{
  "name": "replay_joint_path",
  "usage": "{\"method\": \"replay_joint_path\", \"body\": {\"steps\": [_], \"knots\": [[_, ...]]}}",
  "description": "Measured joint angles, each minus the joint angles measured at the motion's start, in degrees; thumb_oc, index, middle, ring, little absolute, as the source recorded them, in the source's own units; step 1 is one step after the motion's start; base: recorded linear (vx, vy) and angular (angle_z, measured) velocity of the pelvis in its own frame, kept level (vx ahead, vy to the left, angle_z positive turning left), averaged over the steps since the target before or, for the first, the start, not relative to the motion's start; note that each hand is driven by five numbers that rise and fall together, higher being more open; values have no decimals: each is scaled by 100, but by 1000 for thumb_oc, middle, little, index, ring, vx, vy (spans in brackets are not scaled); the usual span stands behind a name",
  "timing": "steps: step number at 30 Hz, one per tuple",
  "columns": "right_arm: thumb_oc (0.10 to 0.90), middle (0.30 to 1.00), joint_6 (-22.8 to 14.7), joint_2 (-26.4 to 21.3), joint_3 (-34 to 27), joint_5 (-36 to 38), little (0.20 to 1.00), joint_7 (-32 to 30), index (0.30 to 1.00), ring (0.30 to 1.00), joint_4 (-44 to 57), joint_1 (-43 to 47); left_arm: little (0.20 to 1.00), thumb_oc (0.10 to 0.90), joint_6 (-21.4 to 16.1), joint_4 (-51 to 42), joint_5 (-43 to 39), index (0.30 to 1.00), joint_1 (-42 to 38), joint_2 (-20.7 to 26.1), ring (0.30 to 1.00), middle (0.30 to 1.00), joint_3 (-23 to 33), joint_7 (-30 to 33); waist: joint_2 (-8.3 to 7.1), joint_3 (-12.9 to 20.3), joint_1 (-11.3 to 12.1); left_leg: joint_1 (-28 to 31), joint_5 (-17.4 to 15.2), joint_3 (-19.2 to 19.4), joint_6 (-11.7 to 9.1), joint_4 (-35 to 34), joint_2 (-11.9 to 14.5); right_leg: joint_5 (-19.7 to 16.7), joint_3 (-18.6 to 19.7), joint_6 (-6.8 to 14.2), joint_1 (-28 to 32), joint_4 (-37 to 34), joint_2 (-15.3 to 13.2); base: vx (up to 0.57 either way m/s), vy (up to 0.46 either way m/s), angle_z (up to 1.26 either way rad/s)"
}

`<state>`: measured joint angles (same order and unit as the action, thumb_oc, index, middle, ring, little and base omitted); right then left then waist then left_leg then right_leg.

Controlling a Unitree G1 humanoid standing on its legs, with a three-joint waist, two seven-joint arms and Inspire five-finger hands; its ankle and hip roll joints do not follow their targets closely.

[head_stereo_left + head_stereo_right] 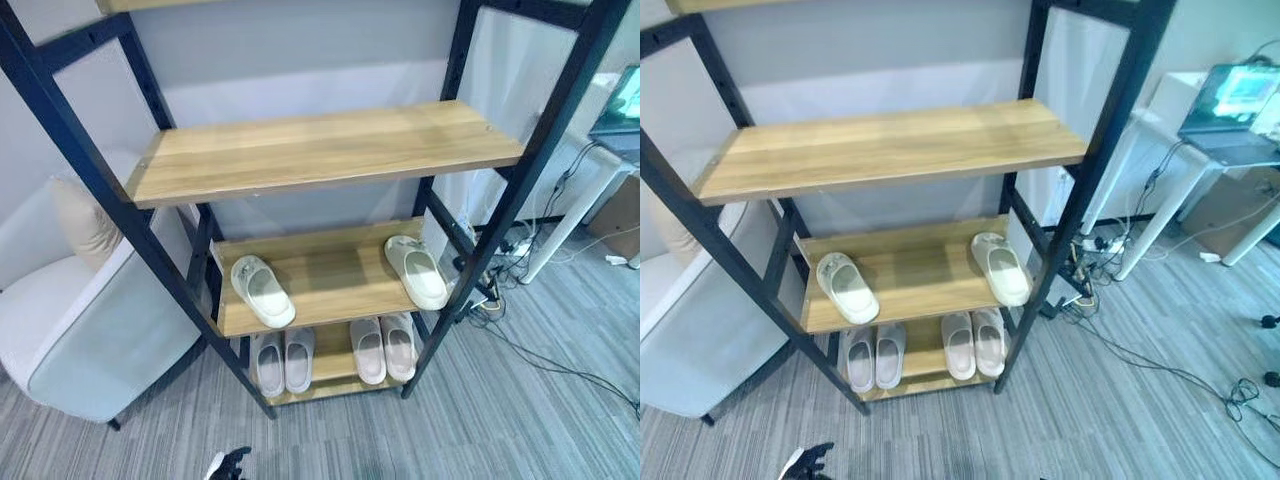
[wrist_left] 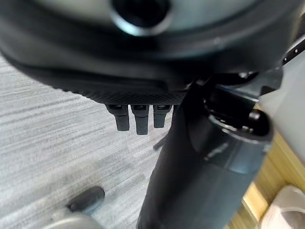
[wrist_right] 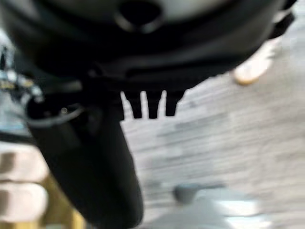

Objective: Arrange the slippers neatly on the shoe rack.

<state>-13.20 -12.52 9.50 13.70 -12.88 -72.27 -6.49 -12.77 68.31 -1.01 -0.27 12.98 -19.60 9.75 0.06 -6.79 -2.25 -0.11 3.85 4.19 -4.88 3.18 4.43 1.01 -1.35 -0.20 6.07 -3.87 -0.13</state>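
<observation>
- The shoe rack [image 1: 330, 150], black frame with wooden shelves, stands in the middle of the frame on grey carpet [image 1: 520, 420].
- On the middle shelf [image 1: 330, 275], two pale slippers lie well apart: the left slipper [image 1: 263, 290] near the shelf's left end, the right slipper [image 1: 417, 271] near its right end, both angled.
- On the bottom shelf [image 1: 335, 365], two pairs stand side by side: a grey pair [image 1: 283, 360] at left, a pinkish pair [image 1: 384, 348] at right; the slippers of each pair are just beside each other.
- The wide upper shelf [image 1: 400, 140] is bare wood.
- A white armchair [image 1: 90, 330] sits at the left of the frame, beside the rack.
- A white bench [image 1: 1200, 150] with a laptop [image 1: 1240, 95] is at upper right.
- The left robot hand [image 2: 138, 117] hangs over the carpet, fingers straight, holding nothing.
- The right robot hand [image 3: 152, 102] likewise shows straight fingers over the carpet, holding nothing.
</observation>
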Motion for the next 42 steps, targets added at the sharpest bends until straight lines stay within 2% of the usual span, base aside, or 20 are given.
{"method": "replay_joint_path", "body": {"steps": [1, 2, 4, 6, 7, 8, 13, 14, 16, 17, 18, 20, 23, 25, 26, 28, 31, 34, 37, 42], "knots": [[800, 900, -9, -64, -35, 6, 900, -21, 900, 900, 4, 51, 900, 800, 11, -243, -117, 900, 2, 82, 900, 900, -123, -1, -62, -54, 67, -79, 60, -115, -94, 122, -68, -67, 3, -78, -1, -51, -13, 10, -55, 6], [800, 900, -35, -185, -116, 11, 900, -83, 900, 900, 6, 29, 900, 800, -42, -466, -119, 900, 44, 105, 900, 900, -300, -3, -50, -52, 55, -57, 69, -189, -103, 25, -53, -127, -43, -121, 57, -140, 2, 48, -11, 7], [800, 900, -26, -420, -226, 28, 900, -140, 900, 900, 6, 30, 900, 800, -95, -763, -120, 900, 110, -90, 900, 900, -509, -51, 126, 15, -6, 6, 30, -95, -66, -149, -128, -124, -100, -118, 61, -137, 26, 38, 41, 17], [800, 900, -17, -636, -270, 51, 900, -148, 900, 900, 8, 152, 900, 800, -155, -1653, -122, 900, 324, -128, 900, 900, -863, -238, 288, 48, 28, 113, -125, -145, 187, -567, -555, -183, 42, -46, -97, -134, -15, 27, 31, -29], [800, 900, -18, -682, -265, 51, 900, -146, 900, 900, 16, 204, 900, 800, -217, -1836, -121, 900, 357, -164, 900, 900, -909, -300, 383, 40, 9, 154, -119, -169, 420, -671, -639, -204, 68, -20, -134, -133, 60, 46, 38, -36], [800, 900, -11, -602, -263, 52, 900, -149, 900, 900, 56, 237, 900, 800, -225, -1950, -123, 900, 314, -192, 900, 900, -951, -372, 391, 42, -21, 172, -3, -190, 597, -750, -626, -198, 93, 2, -174, -108, 93, 46, 32, -13], [800, 900, 62, -247, -258, 12, 900, -130, 900, 900, 71, 236, 900, 800, -178, -2760, -240, 900, 240, 113, 900, 900, -968, -584, 192, -68, -1, 201, -17, -65, 632, -825, -628, -187, 184, 36, -353, 72, 84, 33, 35, -16], [800, 900, 127, -218, -247, 7, 900, -115, 900, 900, 69, 315, 900, 800, -160, -3014, -240, 900, 249, 290, 900, 900, -976, -623, 211, -95, 32, 183, -19, 53, 634, -825, -569, -108, 186, 146, -533, 327, 113, -40, -32, -47], [800, 900, 167, -169, -253, 6, 900, -106, 900, 900, 63, 459, 900, 800, -182, -3170, -233, 900, 157, 565, 900, 900, -944, -669, 194, -131, 128, 198, -39, 270, 665, -825, -517, -64, 130, 212, -735, 607, 127, 20, -87, -53], [800, 900, 168, -163, -260, 6, 900, -104, 900, 900, 60, 486, 900, 800, -182, -3190, -233, 900, 131, 610, 900, 900, -917, -669, 189, -140, 149, 215, -49, 314, 687, -827, -490, -25, 50, 264, -742, 631, 95, 34, -84, -41], [800, 900, 178, -167, -289, 3, 900, -101, 900, 900, 49, 560, 900, 800, -173, -3215, -235, 900, 95, 644, 900, 900, -877, -673, 243, -208, 152, 266, -83, 349, 747, -825, -450, 184, -154, 417, -771, 846, 46, 28, -49, -17], [800, 900, 196, -181, -337, 2, 900, -100, 900, 900, 52, 557, 900, 800, -157, -3289, -235, 900, 62, 693, 900, 900, -850, -692, 309, -249, 142, 274, -151, 277, 835, -829, -432, 259, -240, 516, -914, 1150, -320, 45, -61, 3], [800, 900, 257, -138, -334, 5, 900, -92, 900, 900, 49, 450, 900, 800, -115, -3370, -237, 900, 69, 754, 900, 900, -864, -797, 326, -278, 129, 253, -127, 89, 796, -832, -429, 161, 96, 717, -965, 1028, -939, 63, -122, 24], [800, 900, 275, -145, -401, 7, 900, -84, 900, 900, 43, 338, 900, 800, -27, -3620, -228, 900, 81, 927, 900, 900, -971, -933, 338, -289, 9, 237, -99, -192, 706, -831, -424, 47, 604, 903, -866, 642, -1032, 67, -151, 83], [800, 900, 363, -140, -401, -13, 900, -26, 900, 900, 2, 175, 900, 800, -7, -4021, -230, 900, 137, 1121, 900, 900, -955, -1040, 192, -267, -29, 300, -34, -448, 381, -833, -427, -403, 696, 958, -559, 86, -1076, 43, -196, 99], [800, 900, 433, -256, -395, -126, 900, -16, 900, 900, -176, 180, 900, 800, 15, -4314, -232, 900, 287, 1094, 900, 900, -963, -1083, 344, -139, 22, 334, -34, -464, 236, -833, -202, -521, 602, 829, -395, -149, -807, 62, -186, 35], [800, 900, 440, -523, -316, -368, 900, 27, 900, 900, -102, 189, 900, 800, 16, -4929, -246, 900, 472, 1070, 900, 900, -953, -1303, 510, -28, 2, 436, -26, -455, 206, -833, 76, -476, 481, 706, -269, -155, -552, 63, -162, 5], [800, 900, 430, -757, -328, -449, 900, 42, 900, 900, -24, 200, 900, 800, 11, -5809, -377, 900, 511, 1197, 900, 900, -921, -1457, 582, 50, 3, 485, -3, -470, 91, -835, 211, -449, 449, 618, -196, -188, -395, 5, -127, 5], [800, 900, 426, -882, -383, -436, 900, 45, 900, 900, 11, 174, 900, 800, -78, -6205, -422, 900, 422, 1197, 900, 900, -802, -1453, 625, 134, -6, 475, -51, -493, -66, -860, 231, -436, 355, 602, -180, -188, -381, -6, -95, 10], [800, 900, 421, -533, -382, -435, 900, 112, 900, 900, 14, -118, 900, 800, -70, -6381, -641, 900, 505, 1325, 900, 900, -433, -1334, 416, 409, 6, 379, -63, -654, -45, -864, 164, -415, 273, 630, -198, -192, -448, -12, -71, 14]]}}
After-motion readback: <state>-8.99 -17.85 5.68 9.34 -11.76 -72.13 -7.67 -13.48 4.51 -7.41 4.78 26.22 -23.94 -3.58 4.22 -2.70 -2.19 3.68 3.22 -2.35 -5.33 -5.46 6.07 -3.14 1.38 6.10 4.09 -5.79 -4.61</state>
